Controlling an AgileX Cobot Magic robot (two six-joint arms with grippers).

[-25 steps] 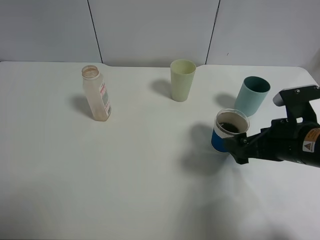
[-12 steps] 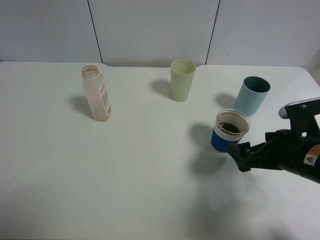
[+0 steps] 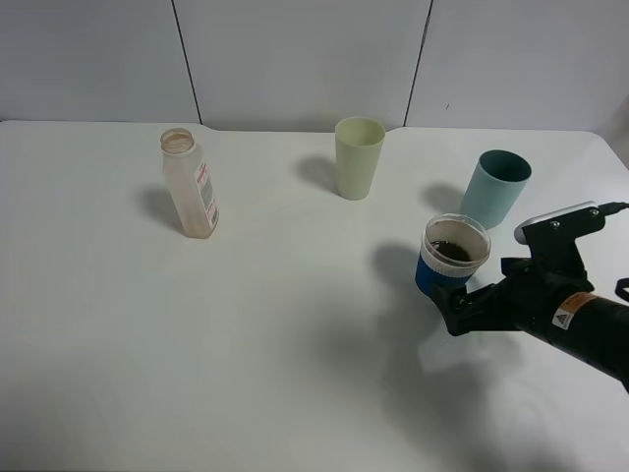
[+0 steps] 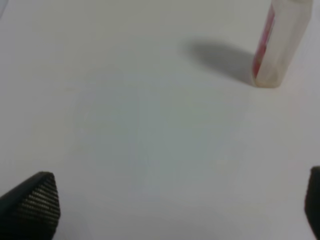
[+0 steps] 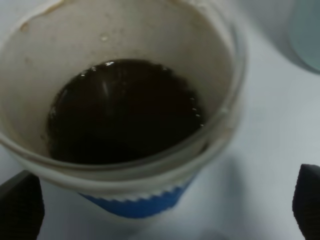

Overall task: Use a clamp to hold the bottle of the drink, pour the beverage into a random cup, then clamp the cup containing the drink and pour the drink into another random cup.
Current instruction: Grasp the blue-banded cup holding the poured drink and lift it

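A white cup with a blue band (image 3: 452, 258) holds dark drink and stands at the right of the table. My right gripper (image 3: 456, 307) is open just in front of the cup's base. In the right wrist view its two fingertips sit wide apart at the lower corners, with the cup (image 5: 125, 115) filling the space ahead of my right gripper (image 5: 164, 204). The empty-looking clear bottle with a red label (image 3: 191, 185) stands uncapped at the left. My left gripper (image 4: 172, 202) is open and empty over bare table, well short of the bottle (image 4: 282, 42). It does not show in the exterior view.
A pale green cup (image 3: 358, 157) stands at the back middle. A teal cup (image 3: 494, 187) stands just behind and right of the drink cup, and its edge shows in the right wrist view (image 5: 306, 35). The white table (image 3: 246, 334) ends at a grey wall behind.
My right arm has dropped lower and drawn back toward the table's front, with its fingertips now just in front of the drink cup's base. The cups and the bottle have not moved.
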